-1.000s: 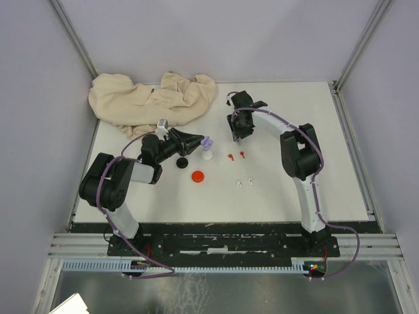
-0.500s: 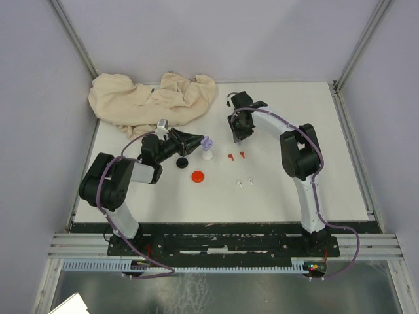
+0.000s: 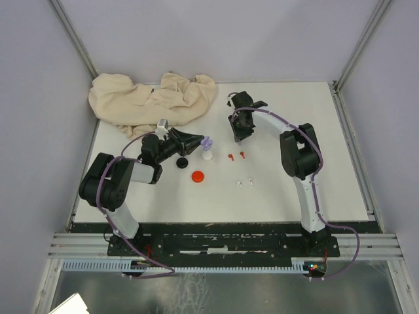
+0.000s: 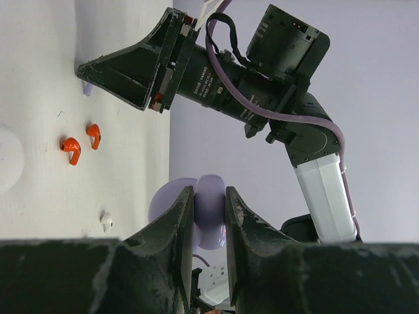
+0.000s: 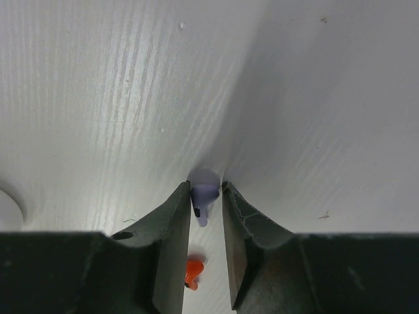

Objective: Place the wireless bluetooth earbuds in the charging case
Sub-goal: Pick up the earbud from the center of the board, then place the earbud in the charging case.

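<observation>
My left gripper (image 3: pixel 201 141) is shut on a round purple charging case (image 3: pixel 207 142) and holds it above the table; in the left wrist view the case (image 4: pixel 210 216) sits between the fingers (image 4: pixel 181 222). My right gripper (image 3: pixel 239 137) points down at the table, its jaws closing on a purple earbud (image 5: pixel 203 195) at the table surface. The right gripper (image 4: pixel 98 70) also shows in the left wrist view. Two red earbuds (image 3: pixel 236 156) and two white earbuds (image 3: pixel 244 183) lie on the table. No black earbuds are in view.
A white disc (image 3: pixel 207 156), a black disc (image 3: pixel 182 161) and a red disc (image 3: pixel 198 175) lie near the left gripper. A beige cloth (image 3: pixel 154 98) is bunched at the back left. One red earbud (image 5: pixel 193 273) lies just in front of the right fingers.
The right gripper has closed further around the purple earbud. The left arm and the purple case have not moved.
</observation>
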Available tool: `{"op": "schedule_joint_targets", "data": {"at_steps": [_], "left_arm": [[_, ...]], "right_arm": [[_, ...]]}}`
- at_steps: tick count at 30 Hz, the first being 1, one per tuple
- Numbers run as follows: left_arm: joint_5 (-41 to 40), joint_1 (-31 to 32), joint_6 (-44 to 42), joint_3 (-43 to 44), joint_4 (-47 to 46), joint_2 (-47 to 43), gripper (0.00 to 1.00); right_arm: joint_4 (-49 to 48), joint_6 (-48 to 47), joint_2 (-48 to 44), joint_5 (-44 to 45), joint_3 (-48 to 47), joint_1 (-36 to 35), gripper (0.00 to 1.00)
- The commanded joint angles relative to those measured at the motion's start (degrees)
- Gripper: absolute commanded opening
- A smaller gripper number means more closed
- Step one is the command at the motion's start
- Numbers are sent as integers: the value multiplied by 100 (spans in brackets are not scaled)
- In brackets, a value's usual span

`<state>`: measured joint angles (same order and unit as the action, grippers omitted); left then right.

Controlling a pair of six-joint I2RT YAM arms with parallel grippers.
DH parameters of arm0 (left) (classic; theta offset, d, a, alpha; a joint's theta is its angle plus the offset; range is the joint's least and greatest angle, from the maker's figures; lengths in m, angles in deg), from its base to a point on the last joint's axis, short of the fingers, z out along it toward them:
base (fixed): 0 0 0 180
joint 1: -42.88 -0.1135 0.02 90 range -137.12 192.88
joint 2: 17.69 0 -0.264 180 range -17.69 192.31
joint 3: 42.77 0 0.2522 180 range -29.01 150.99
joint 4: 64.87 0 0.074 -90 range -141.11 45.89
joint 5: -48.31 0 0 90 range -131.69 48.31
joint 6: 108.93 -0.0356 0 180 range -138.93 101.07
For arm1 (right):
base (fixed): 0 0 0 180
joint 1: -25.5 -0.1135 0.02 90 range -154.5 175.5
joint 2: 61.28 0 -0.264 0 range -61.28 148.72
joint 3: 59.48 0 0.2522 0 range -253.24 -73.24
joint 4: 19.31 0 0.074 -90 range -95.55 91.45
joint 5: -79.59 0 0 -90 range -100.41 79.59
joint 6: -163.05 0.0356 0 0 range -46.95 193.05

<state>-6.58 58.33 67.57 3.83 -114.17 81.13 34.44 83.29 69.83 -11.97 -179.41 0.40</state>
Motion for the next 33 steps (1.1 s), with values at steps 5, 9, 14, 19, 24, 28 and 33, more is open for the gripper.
{"op": "schedule_joint_targets", "data": {"at_steps": [5, 9, 14, 19, 24, 28, 33], "left_arm": [[111, -15, -290, 185, -144, -227, 3], [93, 10, -317, 233, -80, -249, 3], [63, 118, -293, 307, -45, -217, 3], [40, 218, -148, 386, -169, -100, 3], [28, 314, 143, 449, -545, 91, 3], [34, 370, 362, 509, -828, 227, 3], [5, 429, 402, 618, -801, 243, 3]], "right_arm": [[-77, 40, -138, -9, -80, 37, 16], [-889, -43, -949, -107, 538, 23, 5], [-2757, -38, -2549, -623, 2116, 18, 1], [-5001, 100, -4009, -1140, 3909, -11, 1], [-7472, 137, -4766, -1379, 5373, -142, 1], [-8395, -349, -4814, -1548, 5821, -388, 1], [-9112, -848, -4682, -1630, 6126, -724, 2]]}}
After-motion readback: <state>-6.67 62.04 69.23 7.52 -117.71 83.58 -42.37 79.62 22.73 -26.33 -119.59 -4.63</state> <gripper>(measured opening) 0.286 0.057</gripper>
